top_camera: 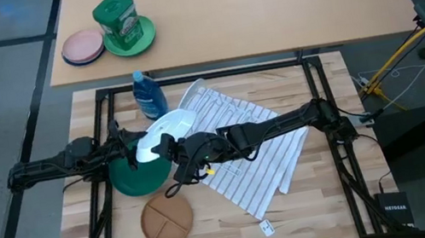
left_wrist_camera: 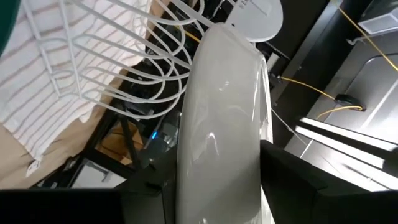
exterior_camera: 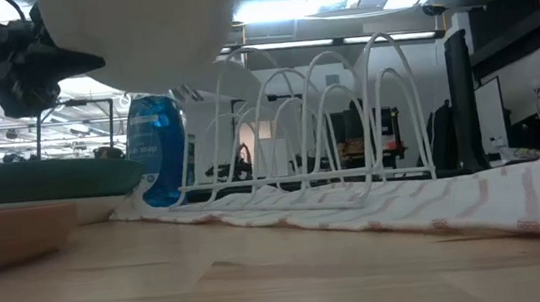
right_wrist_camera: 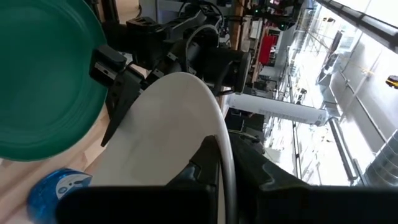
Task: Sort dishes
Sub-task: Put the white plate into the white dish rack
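A white plate (top_camera: 165,132) hangs in the air above the dark green plate (top_camera: 138,178), just short of the wire dish rack (exterior_camera: 317,116), and both arms meet on it: the left gripper (top_camera: 137,145) is still part open around one side of its rim, and the right gripper (top_camera: 167,149) has its fingers pressed onto the opposite edge, as the wrist views show. This reads as a handover or a shared carry on the way to the rack, so the next move probably calls for the left gripper to close before one gripper lets go and the other tilts the plate on edge and lines it up with a free slot. A second white plate (top_camera: 191,93) already stands at the far end of the rack; the tan divided plate (top_camera: 167,222) lies nearer than the green one, apart from it. From above, the arms hide much of the held plate, and the rack is faint against the striped towel (top_camera: 262,158). Which slots are free I cannot tell.
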{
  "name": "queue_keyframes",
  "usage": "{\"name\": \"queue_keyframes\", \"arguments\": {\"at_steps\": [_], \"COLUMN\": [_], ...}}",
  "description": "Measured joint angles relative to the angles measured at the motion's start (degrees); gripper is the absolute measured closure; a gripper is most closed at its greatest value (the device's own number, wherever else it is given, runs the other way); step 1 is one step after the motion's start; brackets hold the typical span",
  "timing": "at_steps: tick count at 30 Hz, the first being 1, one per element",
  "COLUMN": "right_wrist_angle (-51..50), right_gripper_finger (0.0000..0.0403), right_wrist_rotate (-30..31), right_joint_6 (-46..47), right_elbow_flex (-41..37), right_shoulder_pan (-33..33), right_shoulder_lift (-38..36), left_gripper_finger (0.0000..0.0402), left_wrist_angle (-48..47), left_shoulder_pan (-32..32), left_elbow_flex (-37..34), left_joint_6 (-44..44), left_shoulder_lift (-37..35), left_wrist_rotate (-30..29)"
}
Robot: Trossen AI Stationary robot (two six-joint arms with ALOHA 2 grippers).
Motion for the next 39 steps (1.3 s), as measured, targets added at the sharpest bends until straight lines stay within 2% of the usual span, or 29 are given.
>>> {"name": "queue_keyframes", "arguments": {"at_steps": [33,39], "right_wrist_angle": [0.5,0.7], "right_gripper_finger": [0.0386,0.0386], "right_wrist_rotate": [1.2,1.7], "right_joint_6": [-0.5,-0.5], "right_elbow_flex": [0.2,0.2], "right_shoulder_pan": [0.1,0.1], "right_shoulder_lift": [0.5,0.6], "left_gripper_finger": [0.0233,0.0233], "left_wrist_angle": [0.4,0.5], "left_shoulder_pan": [0.1,0.1], "left_elbow_flex": [-0.3,-0.3], "left_joint_6": [-1.1,-4.5], "left_shoulder_lift": [0.1,0.1], "left_wrist_rotate": [1.5,2.1]}}
